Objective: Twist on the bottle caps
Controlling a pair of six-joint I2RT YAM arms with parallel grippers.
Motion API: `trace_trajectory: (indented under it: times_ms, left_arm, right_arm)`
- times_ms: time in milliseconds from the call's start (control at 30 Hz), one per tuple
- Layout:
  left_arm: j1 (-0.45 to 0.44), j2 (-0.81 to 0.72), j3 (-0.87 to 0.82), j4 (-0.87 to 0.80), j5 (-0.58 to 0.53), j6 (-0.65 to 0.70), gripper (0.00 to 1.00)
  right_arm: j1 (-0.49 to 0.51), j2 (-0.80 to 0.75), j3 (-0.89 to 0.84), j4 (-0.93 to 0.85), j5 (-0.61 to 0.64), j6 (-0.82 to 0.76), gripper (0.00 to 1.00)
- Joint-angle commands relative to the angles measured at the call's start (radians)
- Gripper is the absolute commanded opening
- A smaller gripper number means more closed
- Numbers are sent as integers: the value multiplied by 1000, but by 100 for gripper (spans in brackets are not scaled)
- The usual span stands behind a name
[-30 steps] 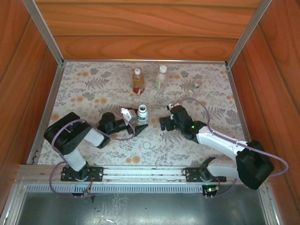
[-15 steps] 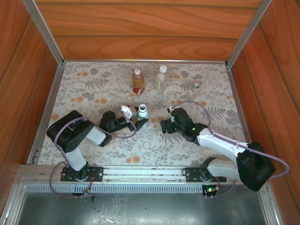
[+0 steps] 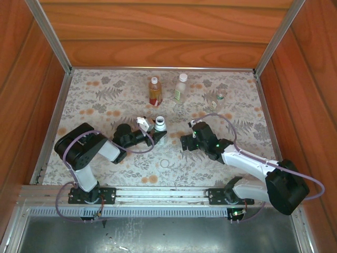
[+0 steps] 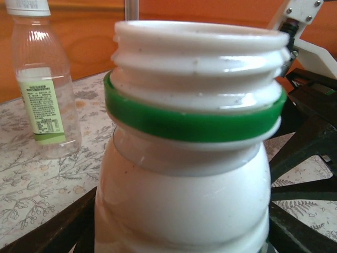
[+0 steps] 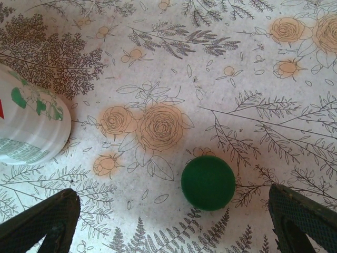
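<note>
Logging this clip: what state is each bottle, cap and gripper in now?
White plastic bottle with green neck ring: upright, uncapped, in the left gripper.
Dark green round plastic cap: loose on the table, beneath the right gripper.
Amber plastic bottle with red label: upright, capped.
Clear plastic bottle with greenish label: upright, capped.
Short clear bottle: upright; cap unclear.
Left gripper: closing on the white bottle.
Right gripper: open.

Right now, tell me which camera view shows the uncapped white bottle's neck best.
Left wrist: the white bottle sits close, its neck threads and green ring sharp. Top external shows it small from above, mouth open. Right wrist catches part of its labelled side at the left edge.
</note>
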Motion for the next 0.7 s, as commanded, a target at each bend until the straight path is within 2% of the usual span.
trace_trajectory:
  times_ms: [0, 100, 233, 467, 667]
  left_arm:
    - [-3, 13, 6, 27, 61, -8, 63]
    - [-1, 14, 8, 26, 112, -8, 61]
    - [0, 33, 24, 27, 182, 4, 61]
    - [-1, 64, 34, 26, 201, 15, 61]
    - [-1, 20, 23, 26, 165, 22, 61]
  right_arm:
    - [-2, -30, -11, -25, 34, 41, 97]
    - [-2, -32, 15, -93, 62, 85, 94]
    - [2, 18, 70, -188, 36, 73, 91]
    - [24, 84, 79, -151, 58, 62, 72]
    - [24, 129, 96, -141, 67, 79, 76]
